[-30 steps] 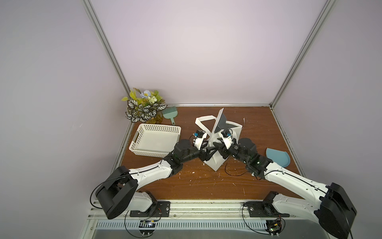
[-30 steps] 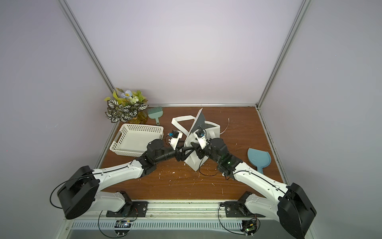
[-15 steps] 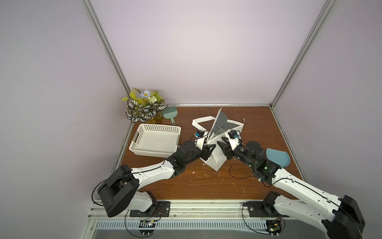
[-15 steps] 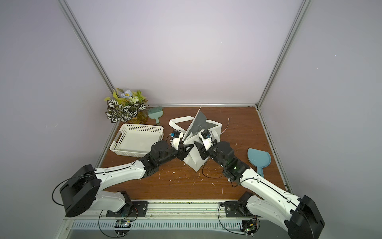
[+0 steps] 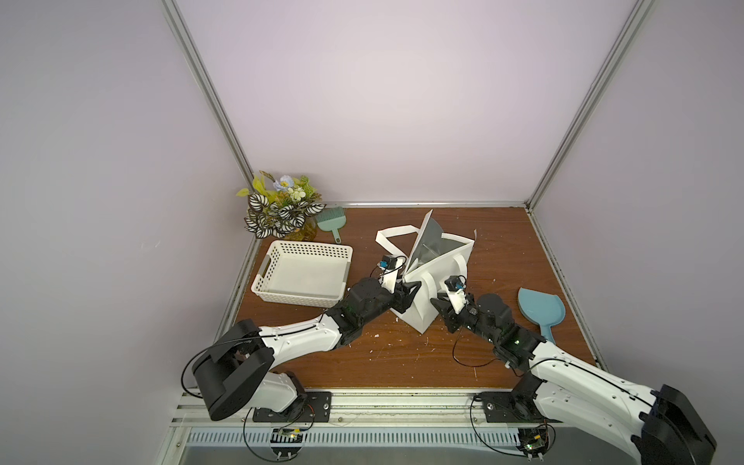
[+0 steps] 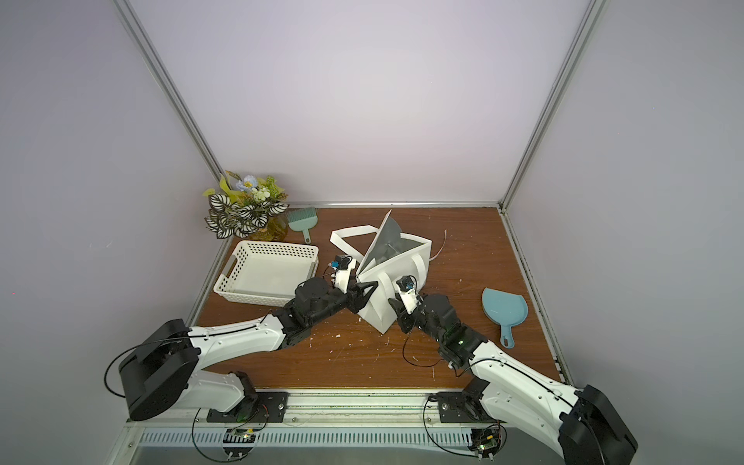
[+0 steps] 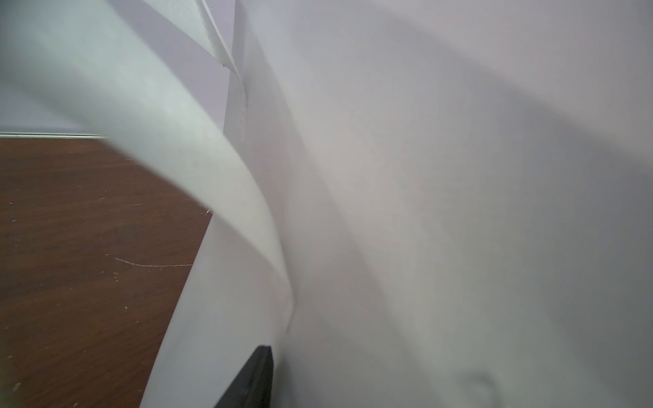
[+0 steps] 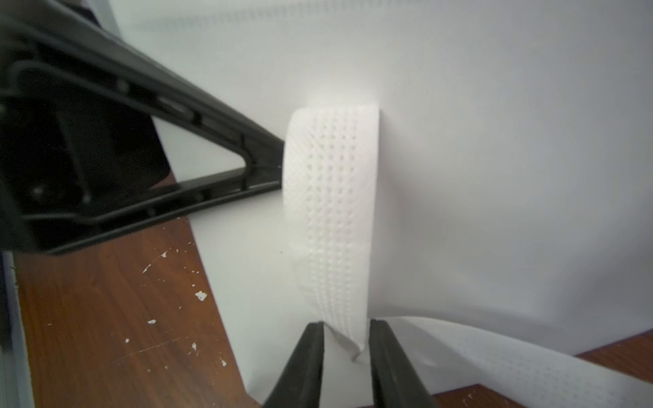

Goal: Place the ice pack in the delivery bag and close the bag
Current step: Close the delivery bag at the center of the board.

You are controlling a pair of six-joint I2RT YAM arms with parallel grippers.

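plant (image 5: 282, 209), brush (image 5: 332, 223): parked at table's 10 o'clock corner, not involved.
basket (image 5: 306, 247): at 9 o'clock; nothing is seen in it.
left gripper (image 5: 408, 296): pressed to the bag's 8 o'clock wall. Only one finger is shown by the left wrist view, with the fabric beside it. Spread or pinching cannot be told.
delivery bag (image 5: 441, 257): stood upright near table centre, flap (image 5: 426, 237) raised, foil mouth exposed.
right gripper (image 8: 346, 328): at the bag's 5 o'clock side, jaws nearly together, the handle strap (image 8: 332, 197) pinched between them.
dustpan (image 5: 539, 312): at 3 o'clock, well apart.
ice pack: not found in any view; inside the bag or not cannot be told.
step: judged bag-handling, with the bag steadied from both sides.
next: pack must be located; mouth kept open, strap grip held without tipping.
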